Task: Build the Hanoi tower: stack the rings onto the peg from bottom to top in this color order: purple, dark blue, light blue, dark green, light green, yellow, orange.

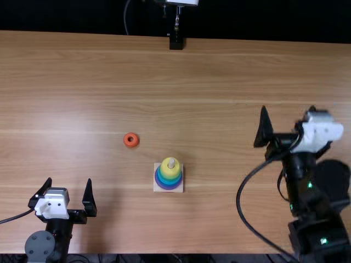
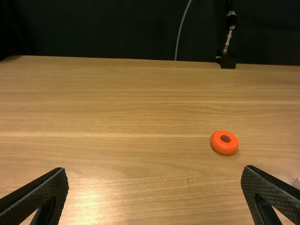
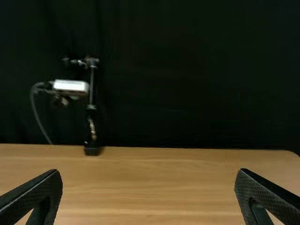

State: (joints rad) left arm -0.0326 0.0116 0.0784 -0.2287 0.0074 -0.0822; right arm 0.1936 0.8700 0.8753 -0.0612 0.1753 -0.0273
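Left tool [image 1: 69, 179] stands open, seemingly raised, apart from the orange ring [image 1: 131, 144].

Dark backdrop [image 3: 197, 70]; black stand [image 3: 93, 150], perhaps bearing a camera [image 3: 71, 86]; grey cable [image 2: 181, 29].

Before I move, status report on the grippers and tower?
Left gripper open, empty. Right gripper open, empty. Orange ring off peg, on table; yellow ring topmost. Nothing blocking that ring.
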